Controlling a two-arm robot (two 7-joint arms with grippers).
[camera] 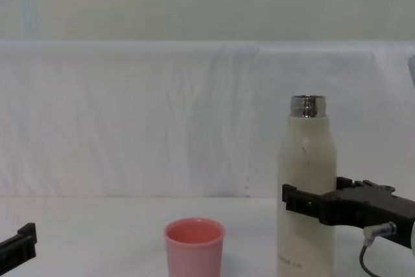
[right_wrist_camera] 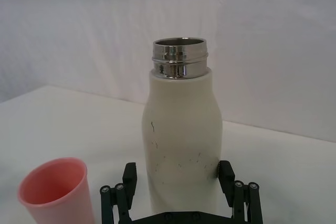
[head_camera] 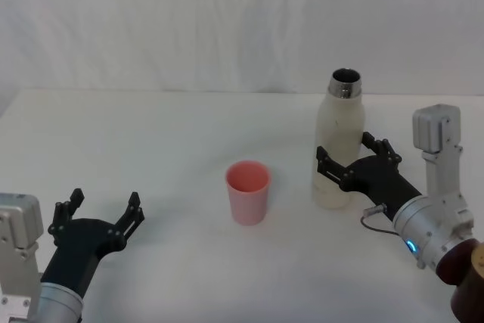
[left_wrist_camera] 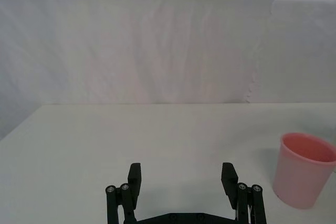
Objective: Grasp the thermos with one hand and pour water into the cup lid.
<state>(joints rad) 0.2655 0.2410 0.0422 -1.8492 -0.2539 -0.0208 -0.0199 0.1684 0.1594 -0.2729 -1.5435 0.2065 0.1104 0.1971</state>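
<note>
The thermos (head_camera: 339,141) stands upright on the white desk (head_camera: 151,134), right of centre. It is a tall cream-white cylinder with rounded shoulders that narrow to a shiny steel threaded neck. The mouth is open, with no cap on it. Small dark scuffs fleck its side in the right wrist view (right_wrist_camera: 182,135), and faint grey lettering sits near its base in the chest view (camera: 306,186).

The cup (head_camera: 247,191) is a small salmon-pink plastic one with slightly tapered sides and a rounded rim. It stands upright, mouth up, near the thermos on its left and a little closer to the robot. It is about a third of the thermos's height. It also shows in the left wrist view (left_wrist_camera: 304,169), the right wrist view (right_wrist_camera: 55,190) and the chest view (camera: 194,246).

The right gripper (head_camera: 354,160) is around the lower half of the thermos, its black fingers (right_wrist_camera: 129,174) set one on each side of the body, close against the wall; whether they press it I cannot tell.

The left gripper (head_camera: 100,217) rests low over the desk at the near left, well apart from the cup, its fingers (left_wrist_camera: 134,178) spread wide with nothing between them.
</note>
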